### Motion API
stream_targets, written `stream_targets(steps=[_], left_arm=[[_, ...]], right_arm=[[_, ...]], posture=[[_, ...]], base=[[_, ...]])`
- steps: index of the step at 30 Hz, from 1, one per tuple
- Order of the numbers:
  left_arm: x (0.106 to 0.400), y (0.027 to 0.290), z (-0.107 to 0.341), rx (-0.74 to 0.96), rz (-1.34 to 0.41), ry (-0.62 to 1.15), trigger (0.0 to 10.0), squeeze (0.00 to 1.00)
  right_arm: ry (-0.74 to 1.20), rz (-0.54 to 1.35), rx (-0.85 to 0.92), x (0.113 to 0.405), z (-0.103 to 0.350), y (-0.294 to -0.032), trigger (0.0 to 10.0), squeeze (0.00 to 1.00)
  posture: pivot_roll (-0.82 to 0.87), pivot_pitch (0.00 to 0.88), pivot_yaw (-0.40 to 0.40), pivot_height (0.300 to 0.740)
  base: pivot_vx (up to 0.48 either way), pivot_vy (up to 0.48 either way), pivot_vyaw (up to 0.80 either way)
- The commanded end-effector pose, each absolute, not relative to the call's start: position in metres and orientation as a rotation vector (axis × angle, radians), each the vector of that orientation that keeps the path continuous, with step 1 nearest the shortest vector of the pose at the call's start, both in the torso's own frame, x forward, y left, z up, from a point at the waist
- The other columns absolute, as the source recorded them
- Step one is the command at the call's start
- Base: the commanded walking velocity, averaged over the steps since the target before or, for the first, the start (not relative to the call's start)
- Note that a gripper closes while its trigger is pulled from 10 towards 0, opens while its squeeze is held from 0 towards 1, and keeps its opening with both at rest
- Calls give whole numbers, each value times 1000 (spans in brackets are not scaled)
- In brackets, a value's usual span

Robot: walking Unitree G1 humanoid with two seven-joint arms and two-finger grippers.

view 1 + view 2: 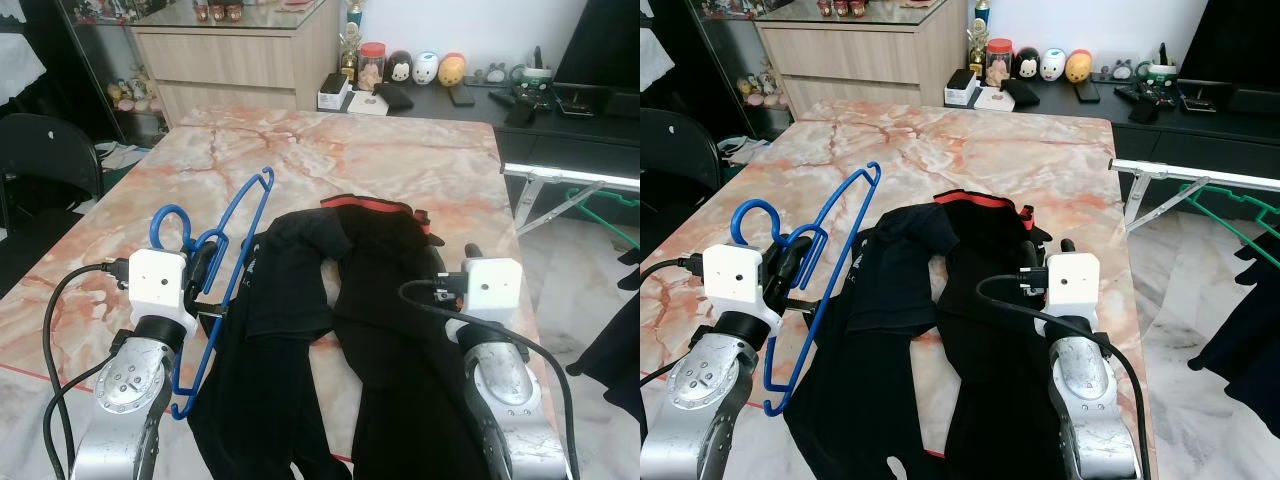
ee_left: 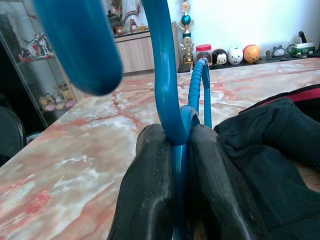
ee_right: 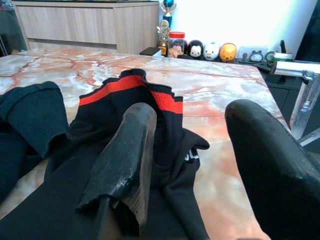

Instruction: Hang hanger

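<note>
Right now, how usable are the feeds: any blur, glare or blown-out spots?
Left eye view: sharp, evenly lit; hanger and garment clear. Left wrist view: the hanger's near tip is a soft blur, and the far wall is washed out; the fingers are crisp. Right wrist view: garment sharp, far wall bright.
</note>
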State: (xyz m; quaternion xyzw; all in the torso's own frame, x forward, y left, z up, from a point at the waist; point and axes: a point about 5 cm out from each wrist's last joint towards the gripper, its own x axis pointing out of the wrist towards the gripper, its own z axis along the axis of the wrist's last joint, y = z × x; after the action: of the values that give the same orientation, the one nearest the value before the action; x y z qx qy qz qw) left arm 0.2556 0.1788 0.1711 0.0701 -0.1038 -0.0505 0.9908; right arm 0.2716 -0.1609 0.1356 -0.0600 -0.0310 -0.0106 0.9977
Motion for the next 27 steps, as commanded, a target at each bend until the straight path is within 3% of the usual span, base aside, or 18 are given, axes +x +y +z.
stream_targets(steps=[1, 27], left_arm=[[254, 182, 175, 160, -88, -213, 10000, 0], [256, 183, 172, 166, -88, -208, 10000, 0]], right_arm=[[-73, -26, -127, 271, 140, -161, 10000, 0], [-82, -50, -131, 275, 142, -166, 10000, 0]], posture=[[50, 57, 28, 740], [45, 57, 31, 740]], base=[[-251, 0, 0], [-294, 0, 0]])
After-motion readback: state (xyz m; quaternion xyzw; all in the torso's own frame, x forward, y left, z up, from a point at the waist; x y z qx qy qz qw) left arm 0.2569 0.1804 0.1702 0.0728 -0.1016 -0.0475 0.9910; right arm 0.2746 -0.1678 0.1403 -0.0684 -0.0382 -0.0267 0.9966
